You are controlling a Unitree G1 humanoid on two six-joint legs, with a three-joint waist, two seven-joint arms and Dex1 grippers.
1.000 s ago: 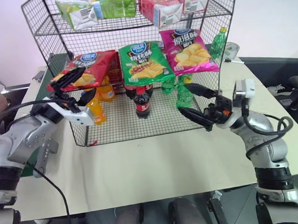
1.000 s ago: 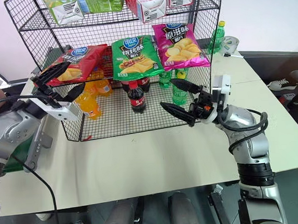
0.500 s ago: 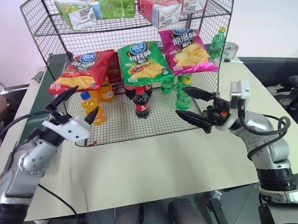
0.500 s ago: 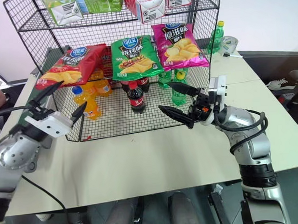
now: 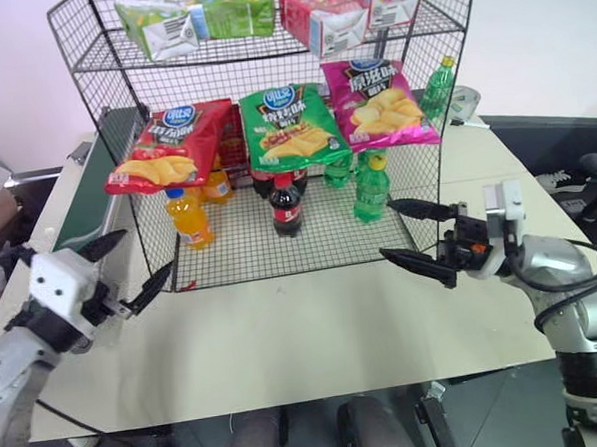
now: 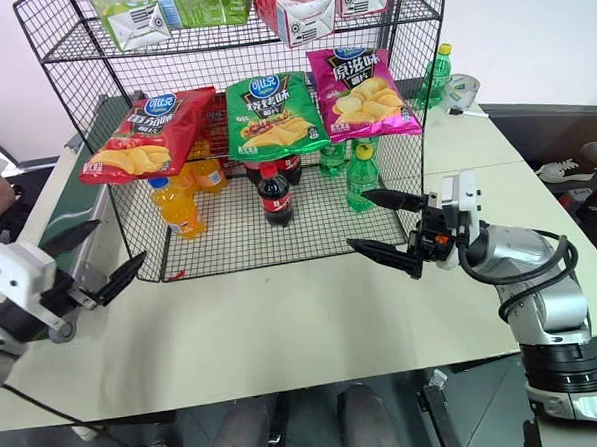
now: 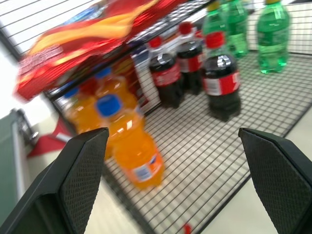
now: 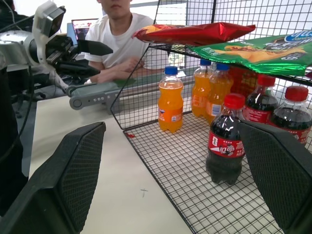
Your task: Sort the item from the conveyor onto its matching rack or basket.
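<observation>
The item, a glossy red chip bag (image 5: pixel 169 145), lies on the left end of the black wire rack's (image 5: pixel 310 255) middle tier, beside a green bag. The conveyor's dark-green belt (image 5: pixel 85 205) runs behind the rack's left side. My left gripper (image 5: pixel 150 251) hovers open and empty over the table's left front, well below and in front of the red bag (image 7: pixel 83 41). My right gripper (image 5: pixel 386 227) stands open and empty before the rack's right front corner, pointing left.
The middle tier also carries a green chip bag (image 5: pixel 293 124) and a magenta chip bag (image 5: pixel 382 101). Orange soda (image 5: pixel 188 217), cola (image 5: pixel 286 206) and green bottles (image 5: pixel 372 190) stand on the bottom tier. A person in a white shirt (image 8: pixel 122 39) sits beyond the conveyor. The beige table (image 5: pixel 314 328) spreads in front.
My left gripper has drawn back from the red bag, sinking toward the table's left front and rolling over. The bag stays on the tier. The right gripper drifted slightly right and down.
</observation>
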